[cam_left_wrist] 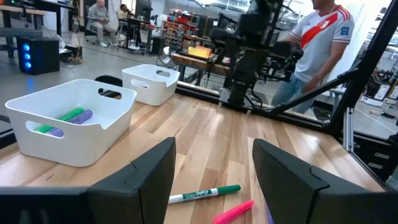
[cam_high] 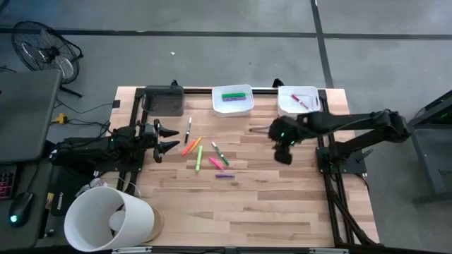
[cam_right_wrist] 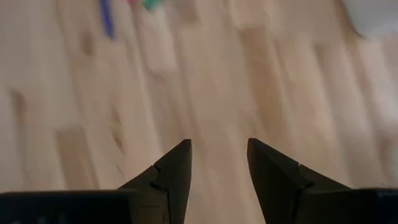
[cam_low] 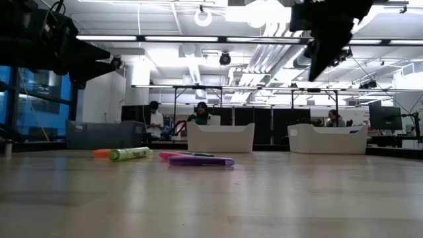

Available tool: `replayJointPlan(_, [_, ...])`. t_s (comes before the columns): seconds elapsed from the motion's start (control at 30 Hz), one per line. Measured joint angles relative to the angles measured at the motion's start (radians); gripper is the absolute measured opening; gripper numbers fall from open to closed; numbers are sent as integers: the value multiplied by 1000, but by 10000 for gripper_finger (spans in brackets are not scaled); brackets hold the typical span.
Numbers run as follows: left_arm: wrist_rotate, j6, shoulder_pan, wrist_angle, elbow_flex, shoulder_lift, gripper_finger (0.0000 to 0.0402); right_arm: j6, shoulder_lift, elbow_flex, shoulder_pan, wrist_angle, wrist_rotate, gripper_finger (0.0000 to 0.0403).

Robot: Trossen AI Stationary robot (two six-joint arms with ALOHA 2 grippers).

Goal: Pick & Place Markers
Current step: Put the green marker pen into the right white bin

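Note:
Several markers lie loose on the wooden table's middle: a black-and-white one (cam_high: 188, 130), orange (cam_high: 192, 144), yellow-green (cam_high: 199, 159), green (cam_high: 219, 152), pink (cam_high: 215, 164) and purple (cam_high: 224, 176). The middle white tray (cam_high: 233, 101) holds a green and a purple marker; the right tray (cam_high: 298, 100) holds a red one. My right gripper (cam_high: 282, 144) hangs open above bare wood to the right of the loose markers, nothing between its fingers (cam_right_wrist: 177, 168). My left gripper (cam_high: 166, 137) stands open and level at the table's left edge, with a green marker (cam_left_wrist: 205, 194) ahead of it.
A dark bin (cam_high: 164, 100) stands at the far left corner. A white cylinder (cam_high: 106, 219) sits at the near left corner. A person in a white and red shirt (cam_left_wrist: 317, 37) stands beyond the table's right side. Bare wood fills the near half.

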Motion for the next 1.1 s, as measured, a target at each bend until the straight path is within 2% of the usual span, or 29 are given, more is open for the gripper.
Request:
replayJointPlan(0.2, [0,0,0,0,0,0,211,216,175,0,87,294,4,145])
replayJointPlan(0.37, [0,0,0,0,0,0,211,251,364,75,119,413,-14,146])
replayJointPlan(0.57, [0,0,0,0,0,0,211,229,527,248,117,362,6,147])
replayJointPlan(0.87, [0,0,0,0,0,0,211,209,720,562,62,108,7,147])
replayJointPlan(1.1, [0,0,0,0,0,0,211,297,843,736,24,7,-36,153])
